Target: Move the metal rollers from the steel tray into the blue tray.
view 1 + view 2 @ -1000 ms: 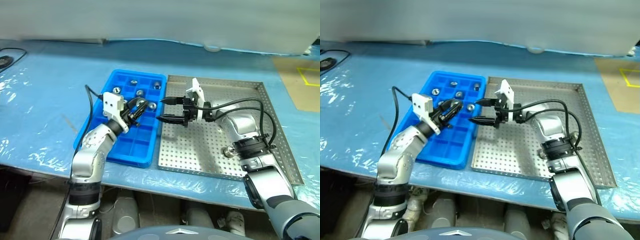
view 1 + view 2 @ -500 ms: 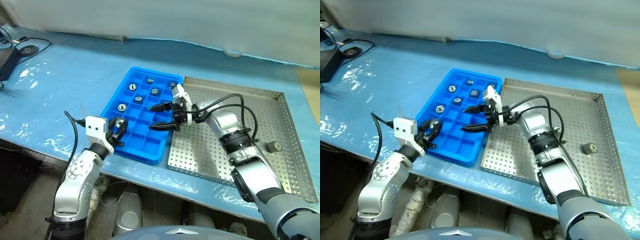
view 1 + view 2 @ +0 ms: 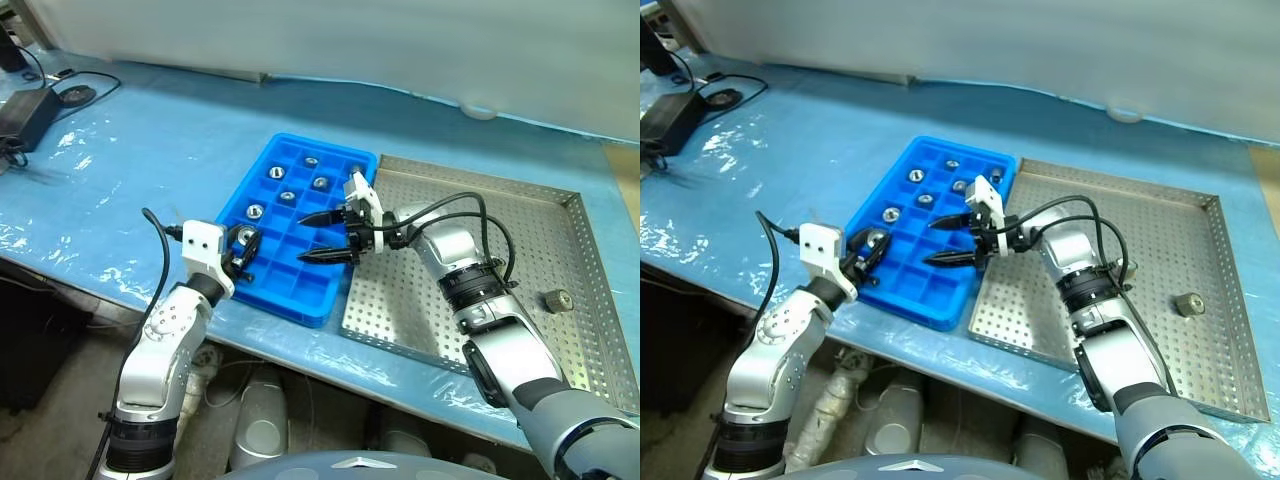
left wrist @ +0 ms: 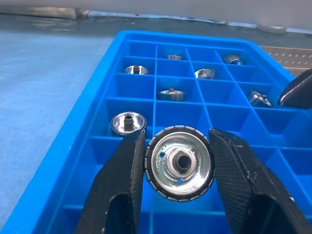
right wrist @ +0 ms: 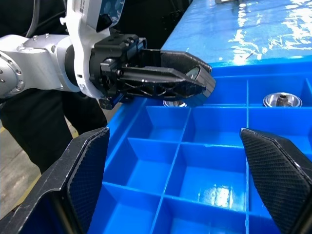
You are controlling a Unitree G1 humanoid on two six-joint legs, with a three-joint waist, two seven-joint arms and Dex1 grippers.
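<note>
The blue tray [image 3: 292, 298] lies left of the steel tray [image 3: 520, 225], and several metal rollers [image 3: 321, 183] sit in its far compartments. One more metal roller [image 3: 553, 299] lies on the steel tray's perforated floor near its right rim. My left gripper [image 3: 243, 243] hovers over the blue tray's near left edge, shut on a roller [image 4: 179, 163] that it holds flat side towards the wrist camera. My right gripper [image 3: 305, 238] hangs open over the tray's near right compartments, pointing left at the left gripper [image 5: 187, 80], with nothing between its fingers [image 5: 87, 161].
Blue plastic sheeting covers the table. A black power adapter [image 3: 25, 105] with cables lies at the far left. A small white object [image 3: 478, 108] sits at the back edge. The table's front edge runs just below the blue tray.
The camera has swung left, shifting the whole picture. My left gripper has drawn back and down from the blue tray's middle to its near left edge, still holding the roller. The right gripper stays open.
</note>
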